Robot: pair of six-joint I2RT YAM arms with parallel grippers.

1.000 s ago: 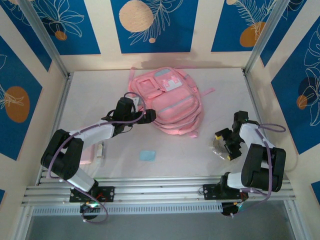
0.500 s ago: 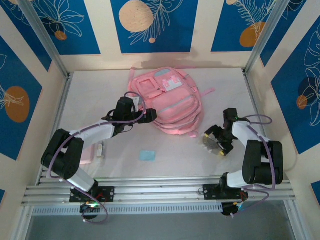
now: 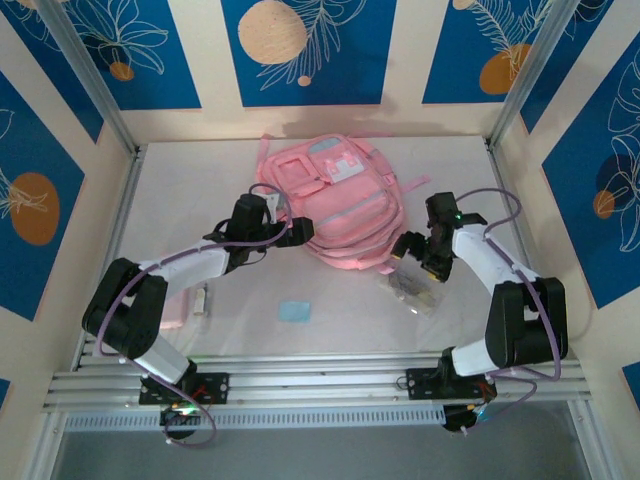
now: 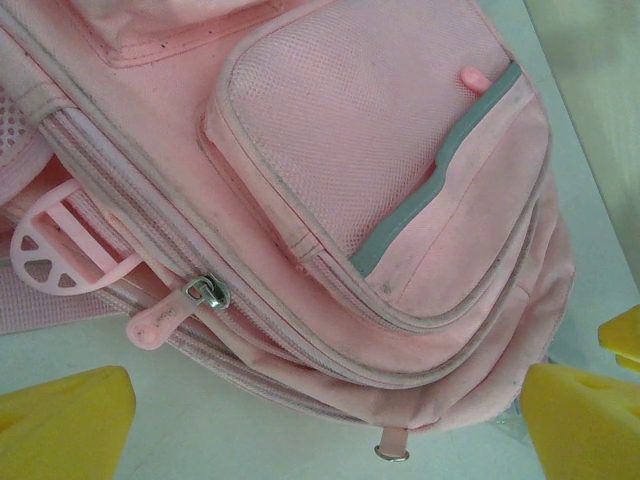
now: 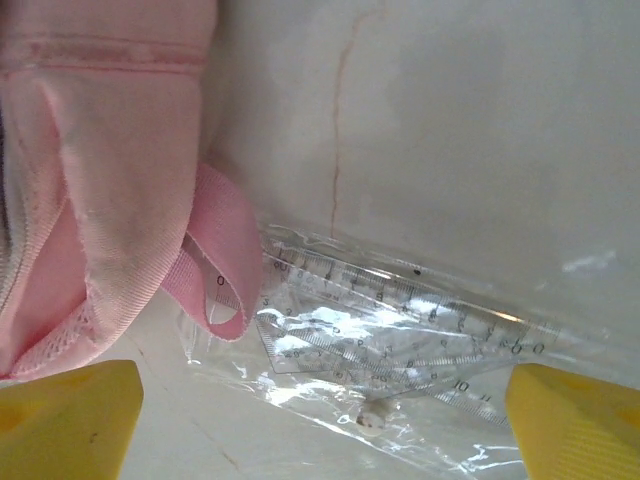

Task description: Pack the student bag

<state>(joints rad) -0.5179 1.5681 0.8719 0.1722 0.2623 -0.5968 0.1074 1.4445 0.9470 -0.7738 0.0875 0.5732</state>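
Student bag point(image 3: 335, 205) lies flat and front up toward the back of the table point(image 3: 190, 180), a soft pink pack with grey-trimmed pockets, slumped and rather empty-looking. At its left flank the left gripper point(image 3: 296, 232) hovers with its fingers spread wide and nothing between them. In the left wrist view it looks down on a mesh-fronted pocket and on a zip slider point(image 4: 205, 292) with a pink pull tab. As far as that view shows, the zip beside it runs shut. My reading is that packing has barely begun: the bag must first be opened, so this side's next move calls for a fine pinch on that small, floppy tab while the fabric is kept from bunching. Further right, just off the bag's lower corner, a clear pouch point(image 3: 410, 290) of rulers lies on the table, one corner tucked under a pink strap loop point(image 5: 215, 270). The right gripper point(image 3: 418, 260) hangs over it, fingers fully parted and holding nothing. Lifting so thin and slippery a pouch would need a low, flat approach to one edge.
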